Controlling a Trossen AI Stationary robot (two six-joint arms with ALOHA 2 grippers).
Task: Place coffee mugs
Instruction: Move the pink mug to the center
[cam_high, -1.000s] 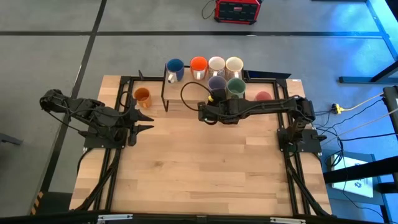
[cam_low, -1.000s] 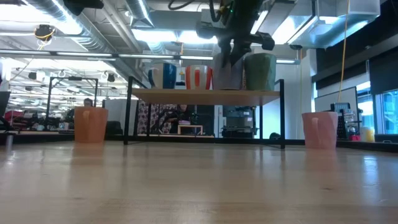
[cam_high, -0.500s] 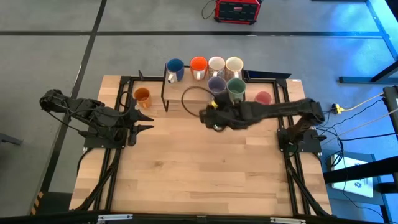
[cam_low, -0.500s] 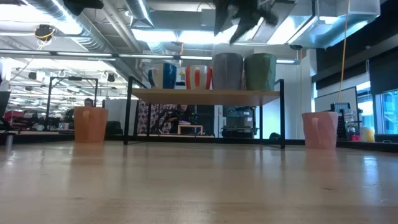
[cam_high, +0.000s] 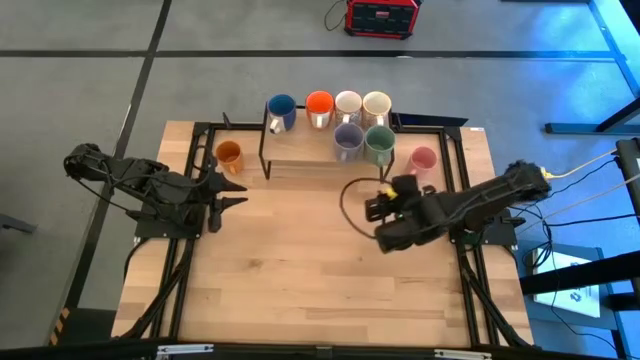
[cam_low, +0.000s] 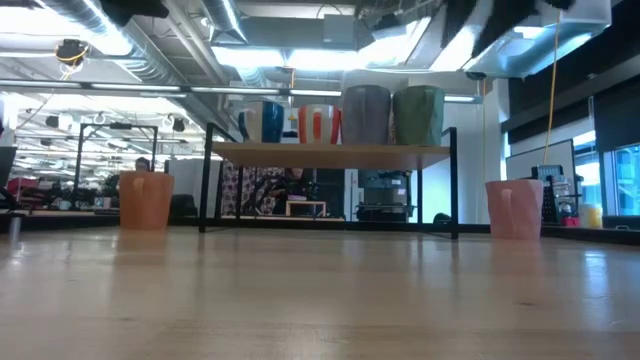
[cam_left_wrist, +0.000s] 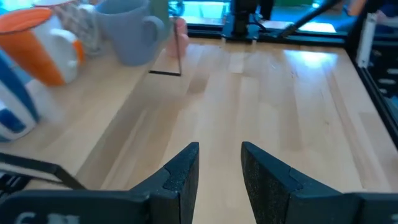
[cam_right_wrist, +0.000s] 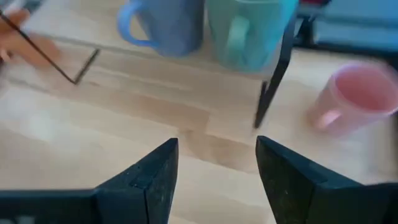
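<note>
The right tool (cam_high: 372, 208) hangs empty over the middle of the bench (cam_high: 300, 290), its two fingers spread apart with nothing between them. The pink mug (cam_high: 423, 158) stands on the bench just beyond it, toward the far right corner and beside the right-hand leg of the shelf (cam_high: 300, 148). In the right wrist view that mug (cam_right_wrist: 354, 99) sits ahead and off to one side of the fingers (cam_right_wrist: 149, 177), upright, its handle turned toward the shelf leg. So the likely next grasp calls for a short reach outward and across, and the right arm is plainly the nearer one.

The amber mug (cam_high: 229, 154) stands on the bench on the other side, just outside the shelf's left leg. The left tool (cam_high: 230, 196) is held near it, raised at the left edge, fingers parted and empty; it is the nearer arm for that mug.

The shelf carries six mugs in two rows. At the back stand the blue mug (cam_high: 282, 108), the red-orange mug (cam_high: 319, 104) and two white mugs (cam_high: 361, 104). In front stand the lavender mug (cam_high: 347, 138) and the green mug (cam_high: 378, 141), close together. The front left part of the shelf is bare, which looks like room for the two mugs not yet placed.
</note>
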